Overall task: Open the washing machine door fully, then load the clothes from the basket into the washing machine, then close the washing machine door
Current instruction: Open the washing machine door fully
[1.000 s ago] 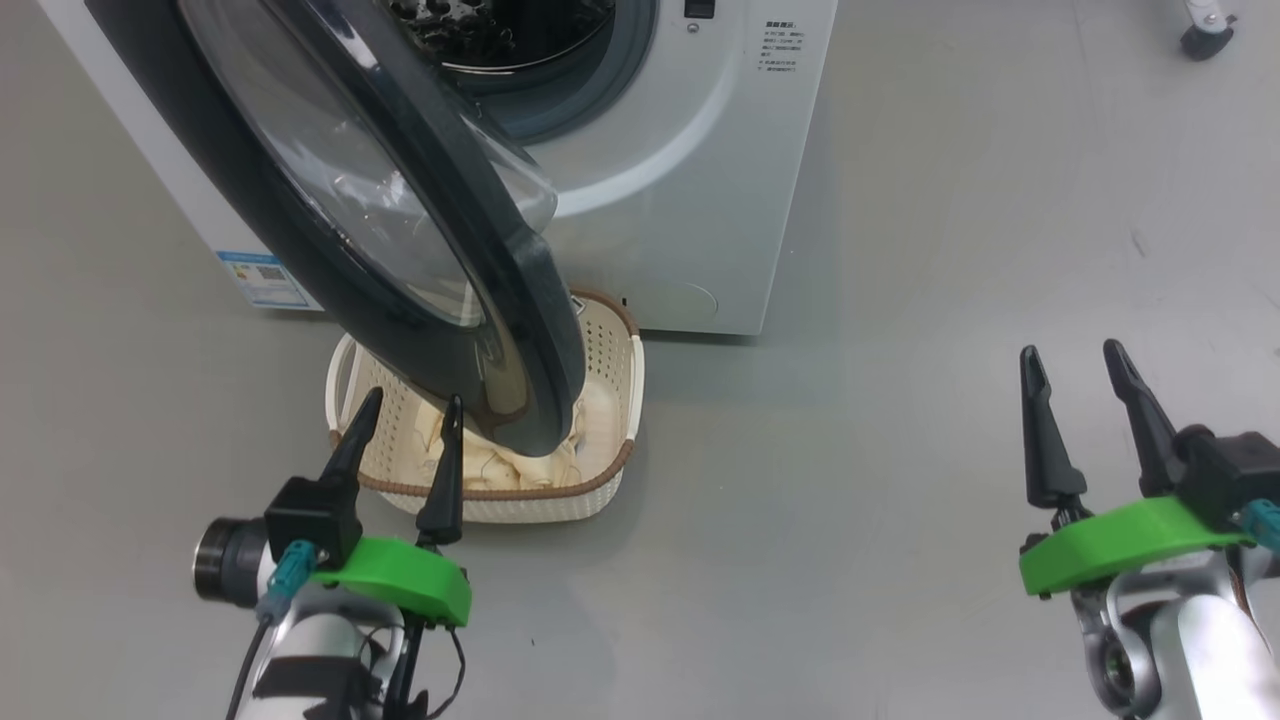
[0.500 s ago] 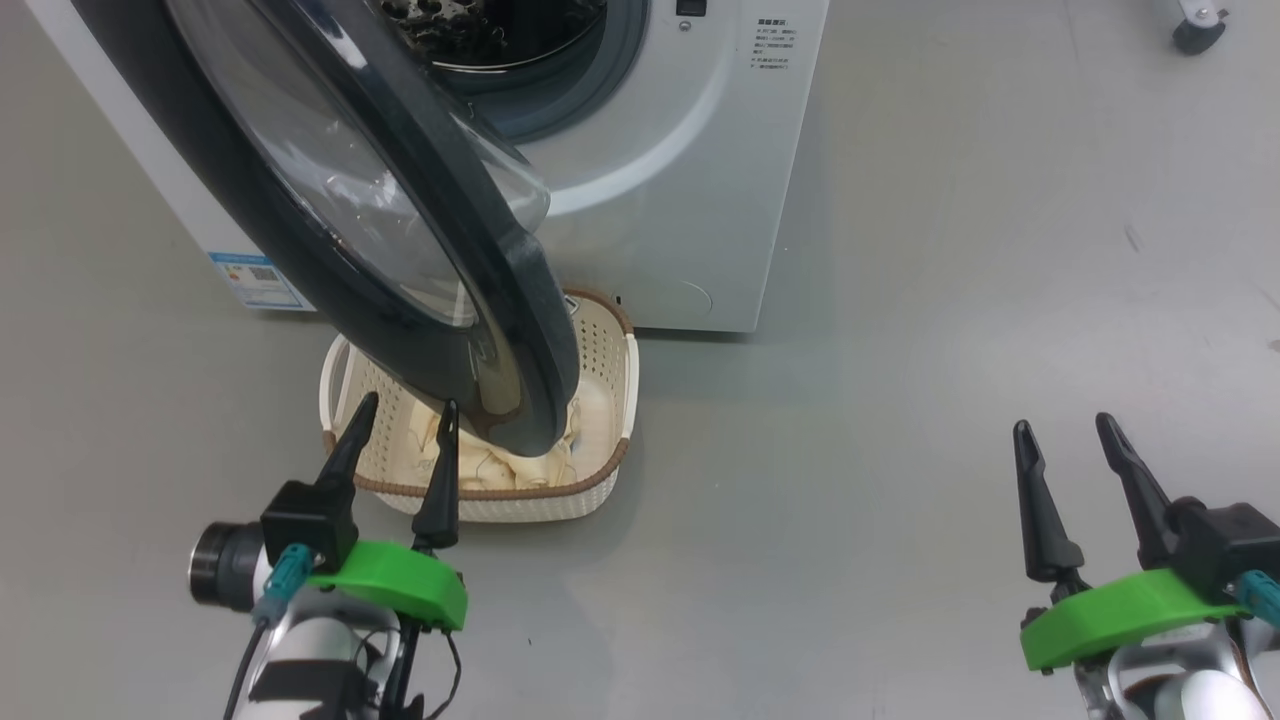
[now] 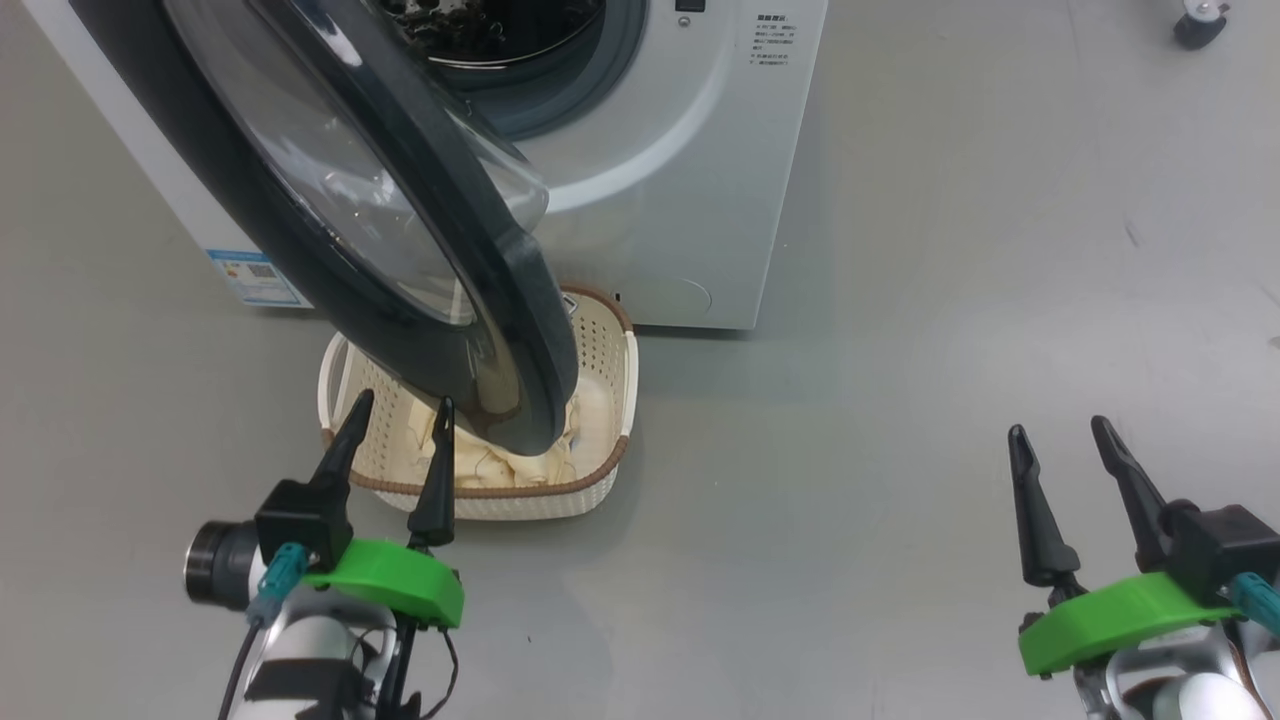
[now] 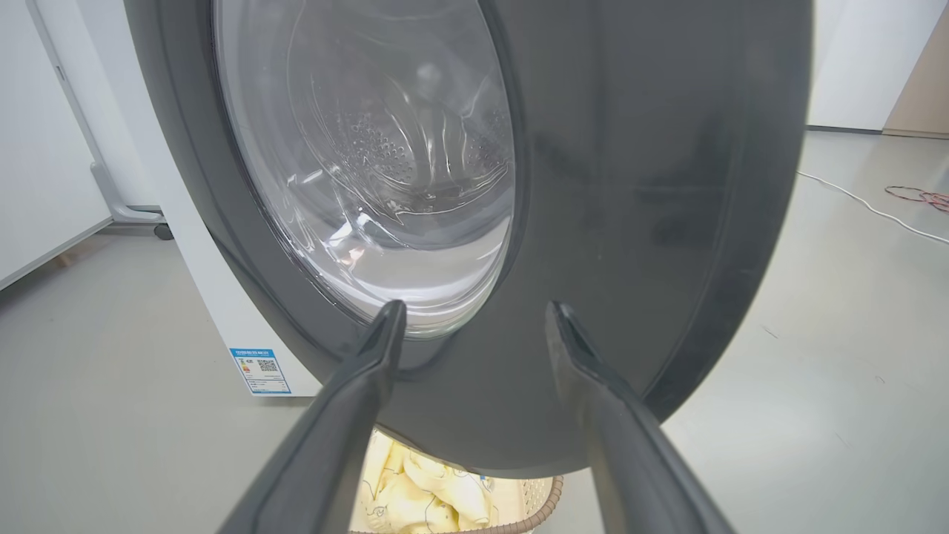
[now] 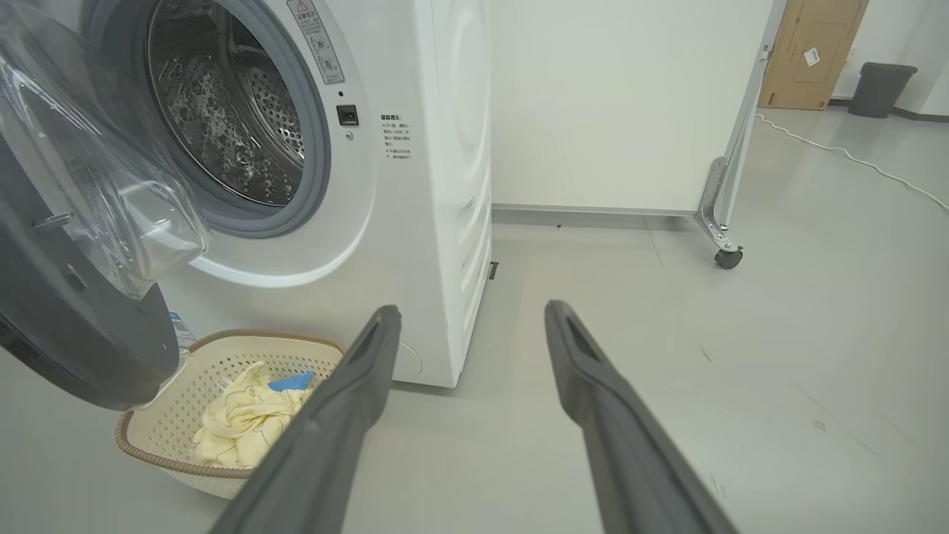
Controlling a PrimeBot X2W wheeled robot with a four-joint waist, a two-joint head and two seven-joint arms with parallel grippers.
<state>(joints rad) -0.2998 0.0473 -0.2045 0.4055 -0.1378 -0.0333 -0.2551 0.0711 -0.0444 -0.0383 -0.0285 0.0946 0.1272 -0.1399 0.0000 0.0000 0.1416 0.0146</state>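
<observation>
Currently the washing machine door (image 3: 530,330) stands swung partly out from the washing machine (image 3: 680,150), its black rim hanging over the basket (image 3: 600,340) in the head view. The basket sits on the grey floor (image 3: 900,400) just in front of the machine, and the clothes (image 3: 500,465) lie heaped inside it. The right wrist view shows the same cream-yellow heap (image 5: 237,419) with a blue patch on top, and the steel drum (image 5: 230,126) open to view behind the door. The left gripper (image 3: 405,397) is spread wide with nothing between its fingers. In the left wrist view (image 4: 474,305) it points at the door's lower rim (image 4: 630,185), and contact cannot be judged. The right gripper (image 3: 1057,425) is likewise spread and empty, well apart from the machine, over bare floor. Versus one second ago, the whole head picture has slid slightly up and left, which is camera motion. Beyond that, the right gripper sits clearly lower in the frame. The left gripper is nearly where it was. Door, basket and clothes are unchanged relative to each other, and both grippers are spread as before.
</observation>
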